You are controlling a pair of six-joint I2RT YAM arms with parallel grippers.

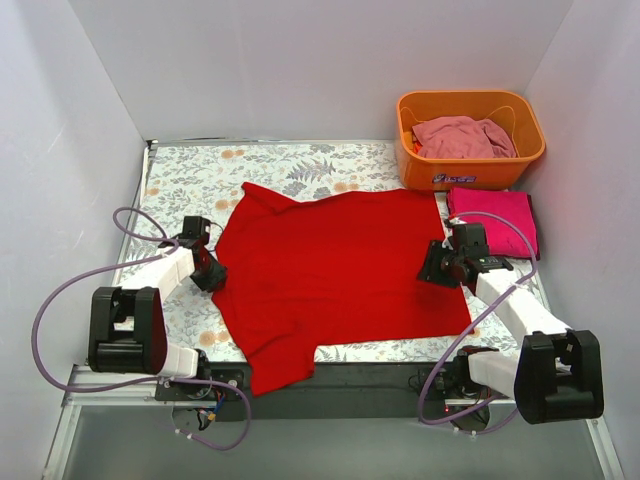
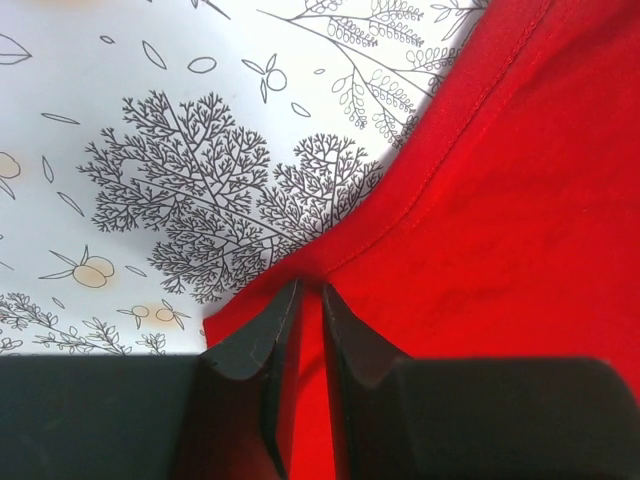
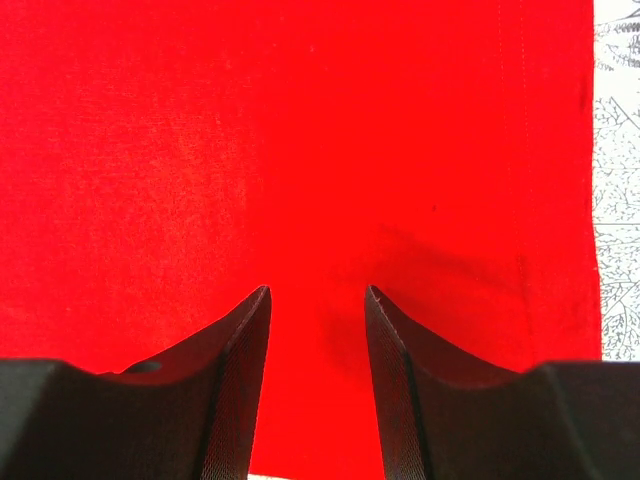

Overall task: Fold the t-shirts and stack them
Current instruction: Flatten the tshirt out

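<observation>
The bright red t-shirt [image 1: 330, 270] lies spread flat across the middle of the floral tablecloth, one sleeve hanging toward the front edge. My left gripper [image 1: 212, 275] is at its left edge; in the left wrist view the gripper [image 2: 311, 288] has its jaws nearly closed, pinching the red cloth [image 2: 520, 200]. My right gripper [image 1: 432, 268] is low over the shirt's right side; in the right wrist view it [image 3: 317, 290] is open over the red cloth [image 3: 300, 130]. The magenta-pink t-shirt [image 1: 492, 218] lies folded at the right. The dusty pale pink t-shirt [image 1: 462, 137] is crumpled in the basket.
The orange plastic basket [image 1: 470, 175] stands at the back right, just behind the magenta shirt. The floral tablecloth [image 1: 200, 175] shows at the left and back, and beside the shirt in the wrist views [image 2: 150, 150] [image 3: 615, 150]. White walls enclose the table.
</observation>
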